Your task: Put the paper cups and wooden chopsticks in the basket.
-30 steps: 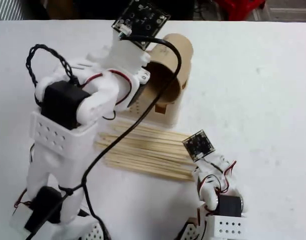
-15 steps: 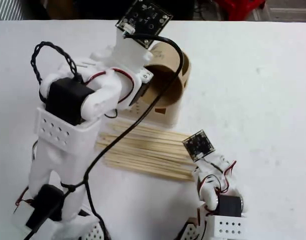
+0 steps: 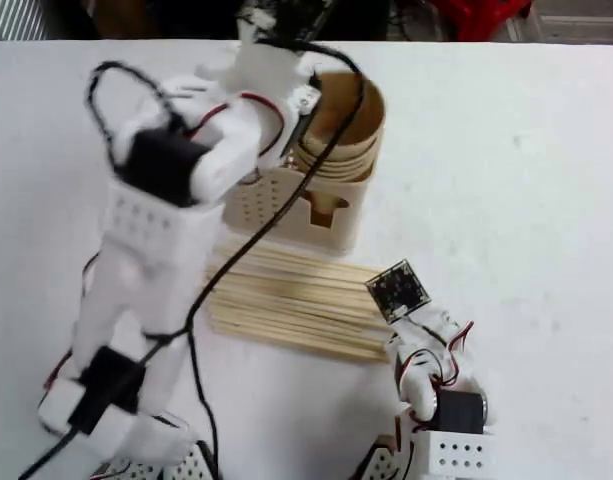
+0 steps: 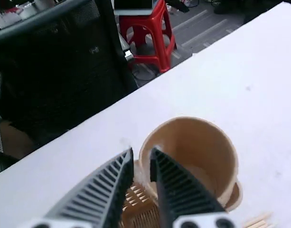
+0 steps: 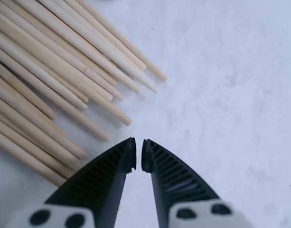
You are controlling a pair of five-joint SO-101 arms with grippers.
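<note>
A stack of tan paper cups (image 3: 348,128) stands upright in the cream perforated basket (image 3: 271,205) at the back of the table. My left gripper (image 4: 141,159) is over the basket, shut on the rim of the top paper cup (image 4: 197,152); one finger is inside the wall and one outside. Basket (image 4: 136,216) mesh shows beneath the fingers. In front of the basket, a pile of wooden chopsticks (image 3: 296,300) lies flat on the table. My right gripper (image 5: 136,156) is shut and holds nothing, low over bare table just off the chopsticks' (image 5: 55,71) tips.
White table (image 3: 506,180) is bare to the right of the basket and chopsticks. A black cable (image 3: 256,230) hangs from the left arm across the basket and the pile. Past the far table edge are a black chair (image 4: 55,71) and a red stool (image 4: 145,33).
The left arm rose and swung back, turning the held cup from lying tilted with its mouth sideways to upright in the basket. The right arm has not moved.
</note>
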